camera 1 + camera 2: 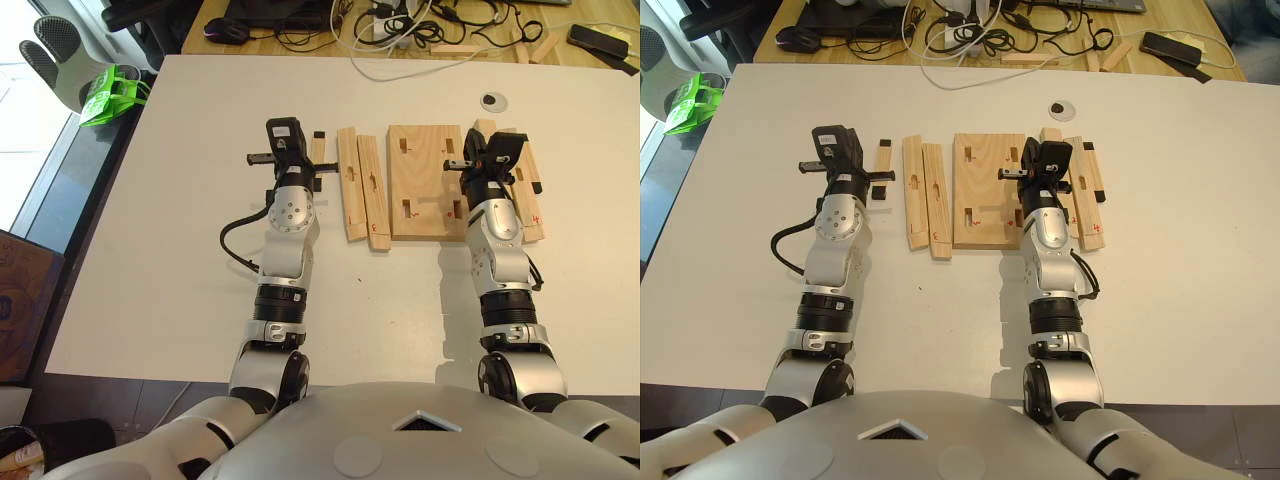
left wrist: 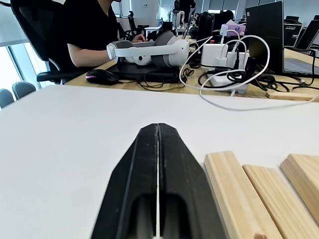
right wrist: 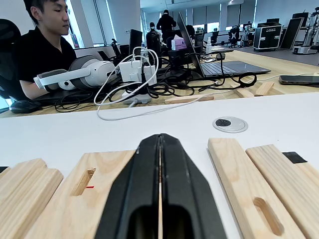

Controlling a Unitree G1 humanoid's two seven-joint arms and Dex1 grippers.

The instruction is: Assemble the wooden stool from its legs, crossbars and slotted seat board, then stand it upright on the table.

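Stool parts all lie loose and flat on the white table (image 1: 150,250), so I judge that assembly has not begun. No leg sits in a slot and no crossbar is joined. Everything from the first fitting to standing the stool upright is left to do.

The slotted seat board (image 1: 425,180) is a smooth rectangular slab of pale wood. Four narrow rectangular slots are cut near its corners, at least one ticked in red pen. Just left of the seat board lie two slotted bars (image 1: 350,190), side by side and touching. They are square-edged sticks of the same pale wood, running parallel to the board's long side. Farther left of the board, a shorter stick (image 1: 318,152) with dark ends lies beside the left arm. Just right of the board lie more bars (image 3: 271,194), long and flat-faced with oval slots, partly covered by the right arm.

The left gripper (image 2: 158,134) is clenched on nothing, its matte black fingers pressed into a single seam, well left of the board beyond the shorter stick. The right gripper (image 3: 160,142) is likewise clenched and empty, over the board's right edge. I cannot tell whether it touches the wood.
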